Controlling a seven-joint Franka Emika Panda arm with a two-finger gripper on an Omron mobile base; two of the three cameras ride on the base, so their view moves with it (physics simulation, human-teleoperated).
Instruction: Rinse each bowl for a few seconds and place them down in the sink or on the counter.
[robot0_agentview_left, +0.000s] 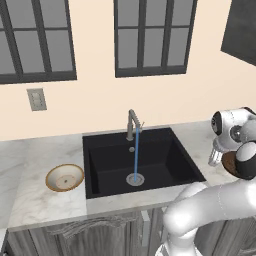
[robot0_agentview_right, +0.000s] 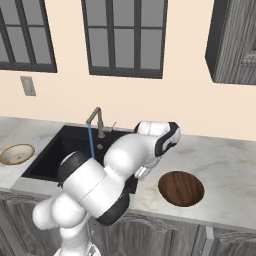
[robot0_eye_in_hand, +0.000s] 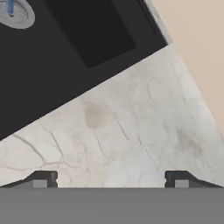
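Hovering over bare marble at the right of the sink (robot0_agentview_left: 145, 160), the gripper (robot0_eye_in_hand: 109, 178) is seen in the hand view with jaws spread wide and nothing between them.

The dark brown bowl (robot0_agentview_right: 181, 188) is set down on the surface (robot0_agentview_right: 225, 165) at lower right of the right base view, just beside the arm. The tan-rimmed bowl (robot0_agentview_left: 64, 177) is placed at left of the basin in the left base view, well apart from the gripper. Water (robot0_agentview_left: 136, 152) is running from the tap (robot0_agentview_left: 132, 122) onto the drain (robot0_agentview_left: 135, 179).

Risks, as judged: the long reach across the basin could bring the arm against the tap; a shallow rim could slip out of a poorly centred pinch.

Hidden: in the left base view the brown bowl is mostly covered by the wrist; in the right base view the gripper is partly masked by the arm's bulk. Whether the bowls are wet cannot be told.
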